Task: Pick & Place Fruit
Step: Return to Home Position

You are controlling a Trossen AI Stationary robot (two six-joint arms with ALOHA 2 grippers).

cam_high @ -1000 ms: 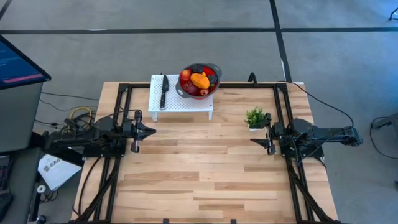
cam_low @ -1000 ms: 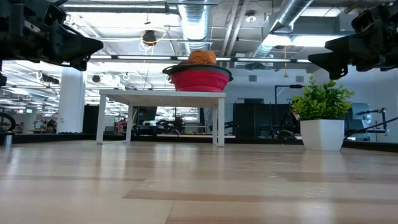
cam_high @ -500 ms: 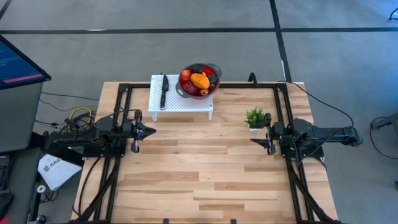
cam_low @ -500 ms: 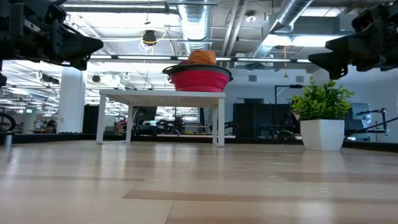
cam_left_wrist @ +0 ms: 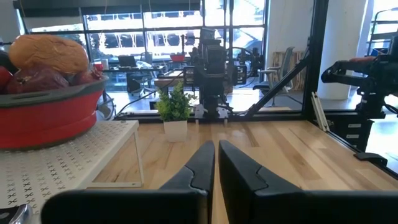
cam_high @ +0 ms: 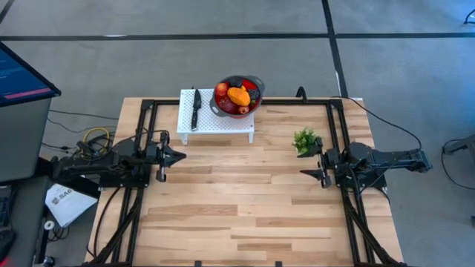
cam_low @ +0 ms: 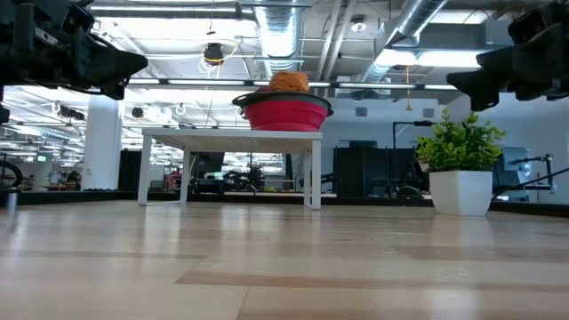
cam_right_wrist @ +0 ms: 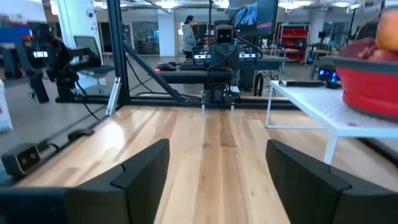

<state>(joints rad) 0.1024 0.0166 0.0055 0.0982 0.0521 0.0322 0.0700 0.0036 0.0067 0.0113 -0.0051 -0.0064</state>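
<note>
The fruit (cam_high: 238, 96) is piled in a red bowl (cam_high: 256, 104): orange, red and dark pieces. The bowl stands on a white perforated stand (cam_high: 215, 122) at the table's far edge. The orange top piece (cam_low: 289, 82) shows above the bowl's rim in the low view. My left gripper (cam_high: 180, 156) hovers over the table's left side, shut and empty, with its fingers (cam_left_wrist: 205, 168) pointing toward the right. My right gripper (cam_high: 303, 172) hovers over the right side, open and empty, with its fingers (cam_right_wrist: 146, 165) wide apart and pointing toward the left.
A black-handled knife (cam_high: 196, 107) lies on the stand, left of the bowl. A small green plant in a white pot (cam_high: 304, 141) stands just beyond my right gripper. The black frame rails (cam_high: 148, 111) run along the table's left, right and far sides. Bare wood lies between the arms.
My right gripper has drawn back slightly toward the table's right and near edges. The fruit, bowl and left arm have kept still.
</note>
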